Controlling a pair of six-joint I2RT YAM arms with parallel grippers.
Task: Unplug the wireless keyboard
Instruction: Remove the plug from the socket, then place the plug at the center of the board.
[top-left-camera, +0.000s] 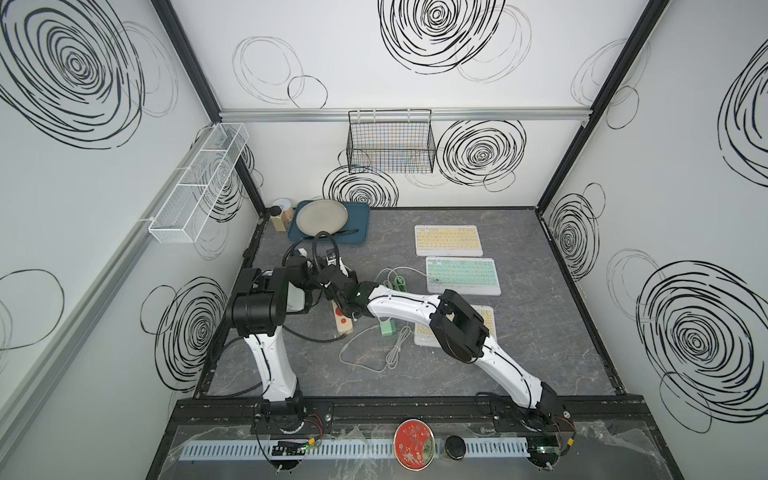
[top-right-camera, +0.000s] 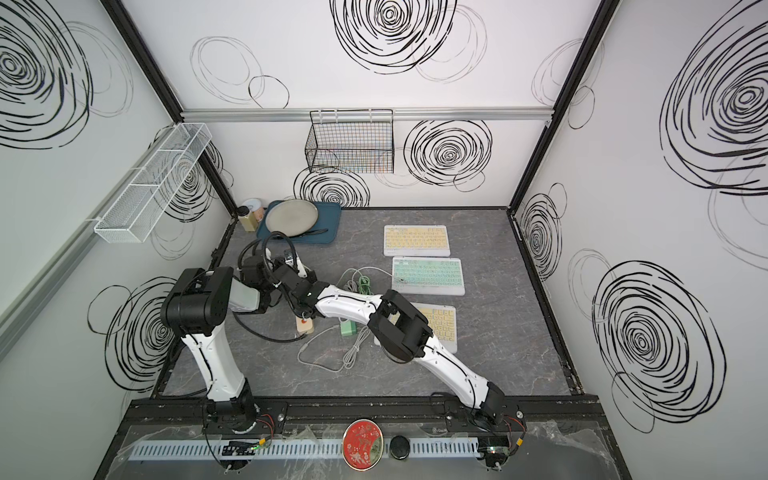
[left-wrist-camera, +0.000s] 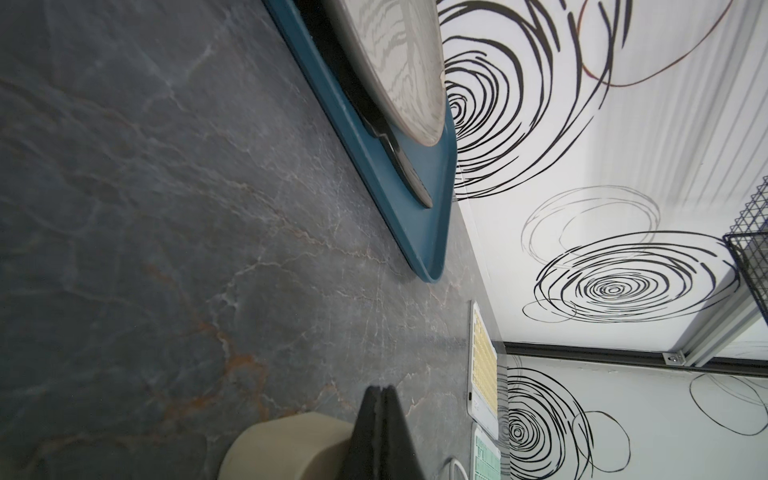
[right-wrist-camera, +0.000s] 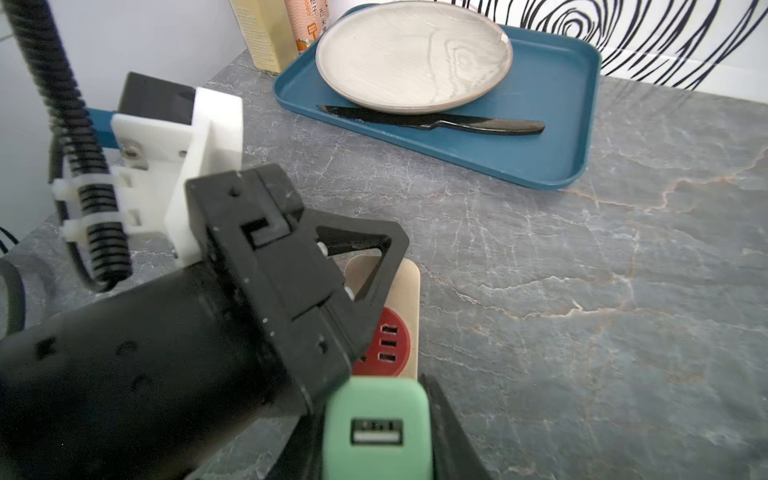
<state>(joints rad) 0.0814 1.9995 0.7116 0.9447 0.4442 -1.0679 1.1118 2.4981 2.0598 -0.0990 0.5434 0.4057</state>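
Right gripper (right-wrist-camera: 378, 395) clamped on green charger (right-wrist-camera: 376, 432). Green keyboard (top-left-camera: 463, 275) lies right of surface centre, well apart. Charger is at power strip (right-wrist-camera: 409, 286), near surface's left edge; can't tell if plugged in. Left gripper (left-wrist-camera: 382, 392), jaws together, lies across power strip.

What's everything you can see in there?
yellow-keyed white keyboards: 2, far and near right
mint-keyed white keyboard: 1, between them
blue plastic tray: 1, far left
beige round plate: 1, on tray
black knife: 1, on tray by plate
drink containers: 2, yellowish and white, far-left corner
beige power strip: 1, red sockets, left
green USB chargers: 2, one on table, one held
white cables: tangled, count unclear, near chargers
wire baskets: 2, white on left wall, black on back wall
round discs: 2, red and black, front ledge
left gripper: black, shut, on power strip
right gripper: black, shut on a charger
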